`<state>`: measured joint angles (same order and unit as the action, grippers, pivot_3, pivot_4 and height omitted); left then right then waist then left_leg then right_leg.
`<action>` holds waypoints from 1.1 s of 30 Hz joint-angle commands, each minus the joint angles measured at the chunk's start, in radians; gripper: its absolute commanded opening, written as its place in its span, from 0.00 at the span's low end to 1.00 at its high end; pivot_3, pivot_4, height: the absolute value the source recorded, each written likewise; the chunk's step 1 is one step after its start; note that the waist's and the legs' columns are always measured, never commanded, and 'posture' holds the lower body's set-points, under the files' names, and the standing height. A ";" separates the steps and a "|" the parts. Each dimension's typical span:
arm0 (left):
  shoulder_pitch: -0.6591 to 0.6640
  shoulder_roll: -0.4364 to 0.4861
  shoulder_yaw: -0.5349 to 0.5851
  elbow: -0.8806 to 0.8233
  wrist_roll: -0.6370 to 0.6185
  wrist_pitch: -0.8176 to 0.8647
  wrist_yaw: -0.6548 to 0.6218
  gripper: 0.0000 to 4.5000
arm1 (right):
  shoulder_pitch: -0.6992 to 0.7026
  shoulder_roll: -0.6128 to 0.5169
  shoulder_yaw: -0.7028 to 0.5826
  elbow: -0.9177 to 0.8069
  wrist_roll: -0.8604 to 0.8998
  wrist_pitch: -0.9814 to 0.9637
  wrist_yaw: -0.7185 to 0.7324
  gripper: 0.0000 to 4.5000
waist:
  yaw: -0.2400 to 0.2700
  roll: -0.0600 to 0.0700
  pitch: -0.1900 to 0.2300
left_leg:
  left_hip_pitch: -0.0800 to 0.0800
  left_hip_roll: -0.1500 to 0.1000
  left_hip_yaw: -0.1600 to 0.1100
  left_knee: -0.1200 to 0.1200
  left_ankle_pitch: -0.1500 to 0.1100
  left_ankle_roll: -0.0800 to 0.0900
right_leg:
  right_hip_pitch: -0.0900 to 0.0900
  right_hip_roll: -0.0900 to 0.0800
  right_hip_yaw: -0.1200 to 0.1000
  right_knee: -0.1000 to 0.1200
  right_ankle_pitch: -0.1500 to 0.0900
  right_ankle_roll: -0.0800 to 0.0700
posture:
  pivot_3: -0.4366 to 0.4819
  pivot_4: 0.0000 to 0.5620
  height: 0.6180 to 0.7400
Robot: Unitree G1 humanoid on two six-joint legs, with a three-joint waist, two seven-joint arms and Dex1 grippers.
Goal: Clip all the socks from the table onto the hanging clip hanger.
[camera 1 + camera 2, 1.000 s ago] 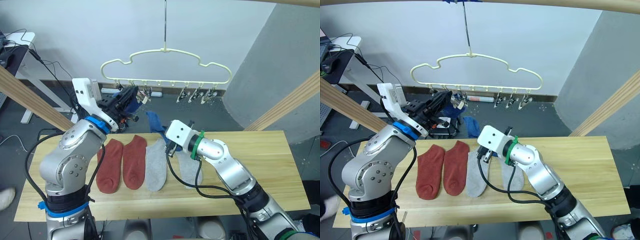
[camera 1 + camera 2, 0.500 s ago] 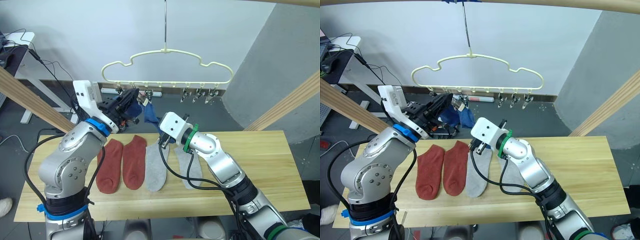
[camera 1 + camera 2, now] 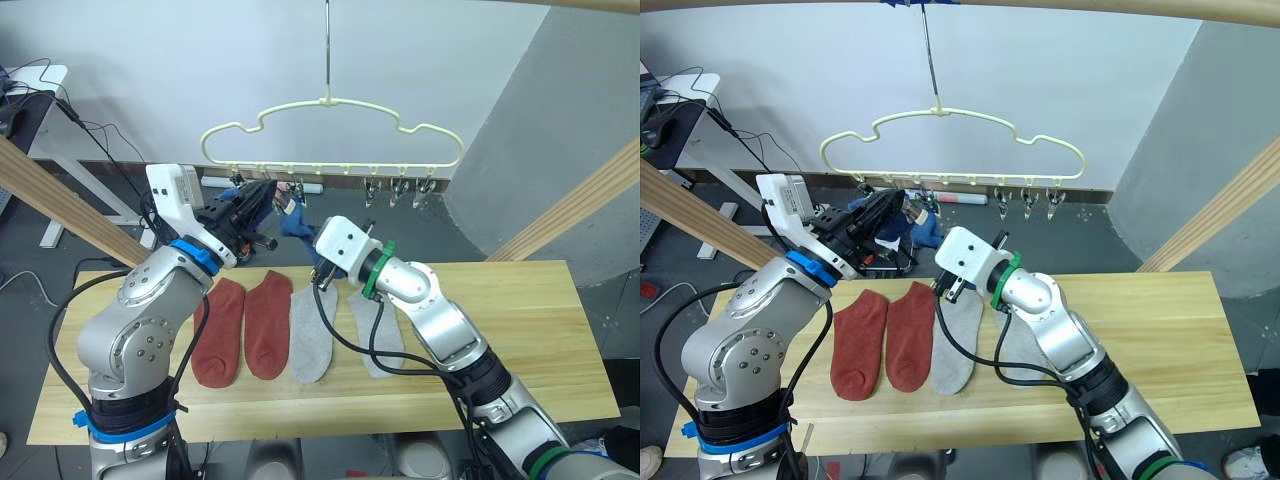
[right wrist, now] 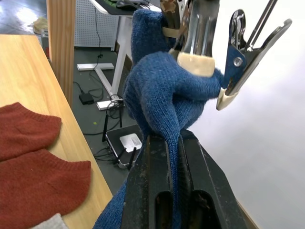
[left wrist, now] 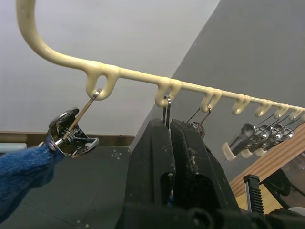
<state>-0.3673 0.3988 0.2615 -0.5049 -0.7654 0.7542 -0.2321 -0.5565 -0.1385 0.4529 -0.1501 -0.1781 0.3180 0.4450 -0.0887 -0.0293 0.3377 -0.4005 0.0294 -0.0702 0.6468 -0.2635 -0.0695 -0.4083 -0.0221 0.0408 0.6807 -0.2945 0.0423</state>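
Note:
The pale-yellow clip hanger [image 3: 330, 103] hangs by its long hook above the table's [image 3: 520, 340] far edge. My left gripper [image 5: 169, 130] is raised to its left end, shut on one of its metal clips [image 5: 166, 102]. A blue sock [image 5: 21, 164] hangs from the neighbouring clip. My right gripper [image 4: 167, 143] is shut on a blue sock [image 4: 159, 105] and holds it up against the clips, just right of the left gripper. Two rust-red socks [image 3: 220, 332] [image 3: 268, 322] and two light grey socks [image 3: 313, 332] [image 3: 378, 335] lie flat in a row on the table.
Slanted wooden beams [image 3: 60, 195] [image 3: 585, 200] rise on both sides of the table, and a wooden rail [image 3: 1060, 8] runs overhead. A desk with cables [image 3: 40, 95] stands at the back left. The table's right half is bare wood.
My right gripper has risen up and to the left with the blue sock, a little nearer to the hanger's clips. The left gripper stays at the clips.

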 commanded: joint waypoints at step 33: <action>0.026 0.027 0.026 -0.048 -0.034 -0.005 -0.005 0.66 | 0.001 0.055 -0.009 -0.019 0.016 -0.021 0.014 0.00 | 0.000 0.000 0.000 | 0.000 0.000 -0.001 0.000 0.000 0.000 | 0.000 0.000 0.000 0.000 0.000 0.000 | 0.33 0.60 1.00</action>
<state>-0.3476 0.4117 0.2738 -0.5065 -0.7867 0.7588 -0.2294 -0.5415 -0.0954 0.4507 -0.1499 -0.1711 0.3185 0.4547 -0.0884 -0.0293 0.3377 -0.4005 0.0295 -0.0709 0.6468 -0.2634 -0.0695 -0.4084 -0.0221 0.0408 0.6808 -0.2944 0.0423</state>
